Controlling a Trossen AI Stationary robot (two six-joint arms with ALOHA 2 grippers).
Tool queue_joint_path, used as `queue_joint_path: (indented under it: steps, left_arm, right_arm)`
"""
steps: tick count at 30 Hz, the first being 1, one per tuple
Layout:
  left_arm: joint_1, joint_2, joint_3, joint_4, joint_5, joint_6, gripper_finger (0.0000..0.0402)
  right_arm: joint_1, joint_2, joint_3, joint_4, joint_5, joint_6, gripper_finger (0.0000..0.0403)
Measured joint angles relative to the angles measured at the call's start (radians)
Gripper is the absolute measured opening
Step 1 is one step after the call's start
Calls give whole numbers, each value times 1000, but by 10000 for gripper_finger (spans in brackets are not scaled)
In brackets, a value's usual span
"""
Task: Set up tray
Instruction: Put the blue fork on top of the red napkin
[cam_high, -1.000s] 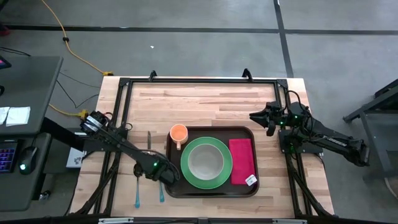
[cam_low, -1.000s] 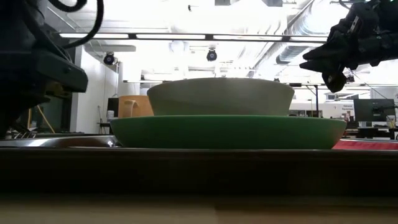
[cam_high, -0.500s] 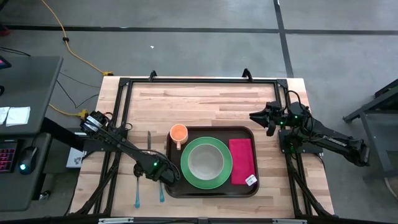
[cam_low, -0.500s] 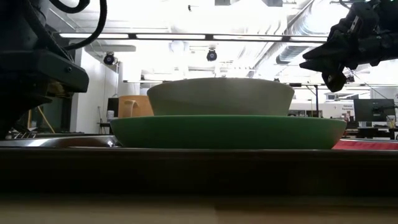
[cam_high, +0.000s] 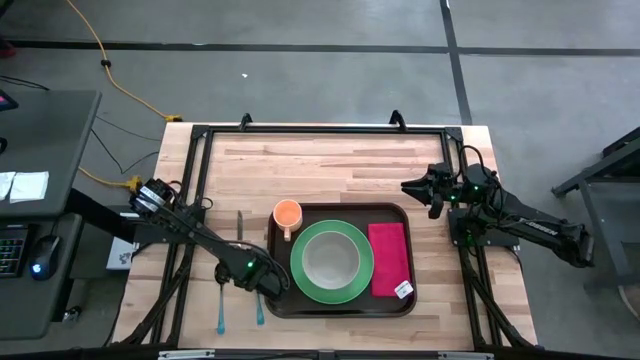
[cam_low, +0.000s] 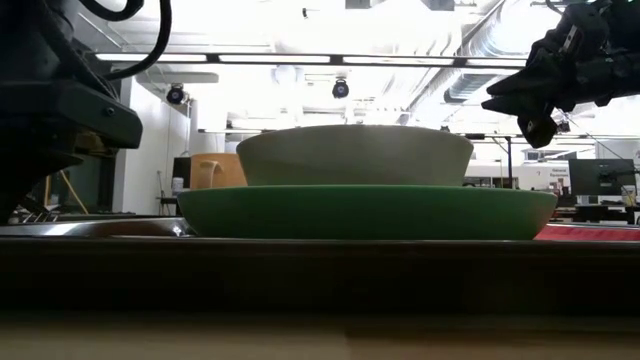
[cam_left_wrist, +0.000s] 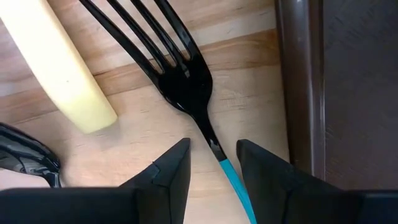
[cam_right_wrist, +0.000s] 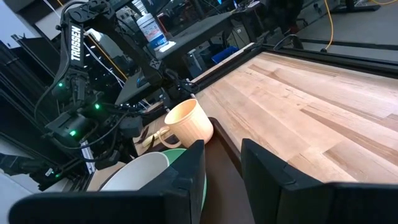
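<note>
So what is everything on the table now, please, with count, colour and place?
table: 1, light wood, under everything
tray: 1, dark brown, near middle of the table
plate: 1, green, on the tray
bowl: 1, pale, on the plate
napkin: 1, red-pink, on the tray, right of the plate
cup: 1, orange, tray's far left corner
fork: 1, black with teal handle, on the table left of the tray
second utensil: 1, teal handle, further left
left hand: open, astride the fork's neck
right hand: open, raised right of the tray
</note>
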Motion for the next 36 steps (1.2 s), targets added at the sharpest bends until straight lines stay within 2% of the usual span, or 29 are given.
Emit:
queue_joint_path:
  steps: [36]
  left_arm:
    - [4,0,-2,-11,-6,-17,172]
  right_arm:
    - [0,0,0,-1,5,-8,83]
